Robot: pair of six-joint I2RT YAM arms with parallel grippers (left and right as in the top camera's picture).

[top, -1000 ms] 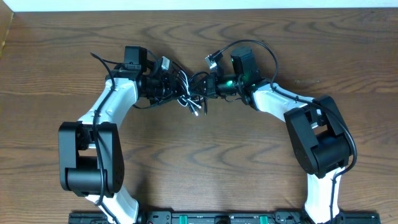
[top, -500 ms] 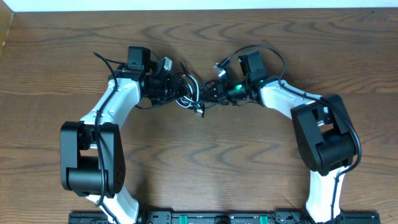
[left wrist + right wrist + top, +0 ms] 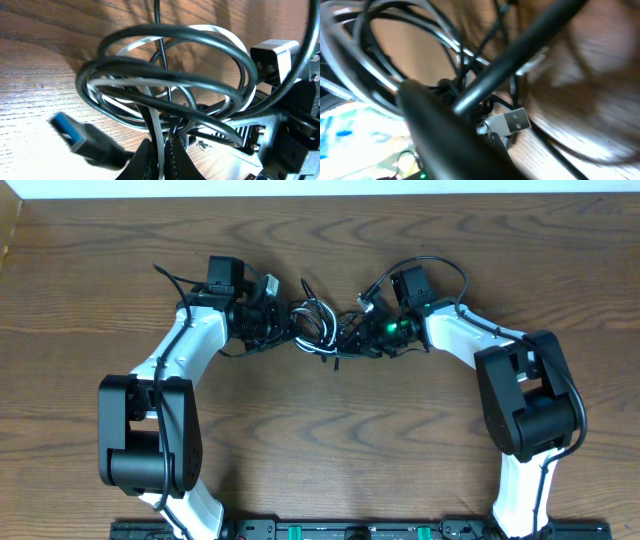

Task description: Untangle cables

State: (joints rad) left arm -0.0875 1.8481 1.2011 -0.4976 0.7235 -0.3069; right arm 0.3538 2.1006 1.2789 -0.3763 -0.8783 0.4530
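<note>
Overhead, at the far middle of the wooden table (image 3: 330, 440), the tangle (image 3: 320, 328) of cables lay with its long axis running left to right. The left gripper (image 3: 287, 327) touched the tangle's left end and the right gripper (image 3: 352, 332) its right end. Both arms were bent at the elbow, forearms reaching inward. A thick black wire (image 3: 445, 272) arched over the right arm, just right of the tangle.

From the left wrist, the black cord (image 3: 170, 65) wound in wide stacked loops, with the white cord (image 3: 220, 37) threaded through them. The left jaws pinched a white strand at the tangle's near edge. A blue USB plug (image 3: 67, 129) stuck out leftward.

From the right wrist, much was blurred. A silver USB plug (image 3: 512, 120) pointed right beneath a dark diagonal strand. The right jaws were pressed together, on what I could not tell.
</note>
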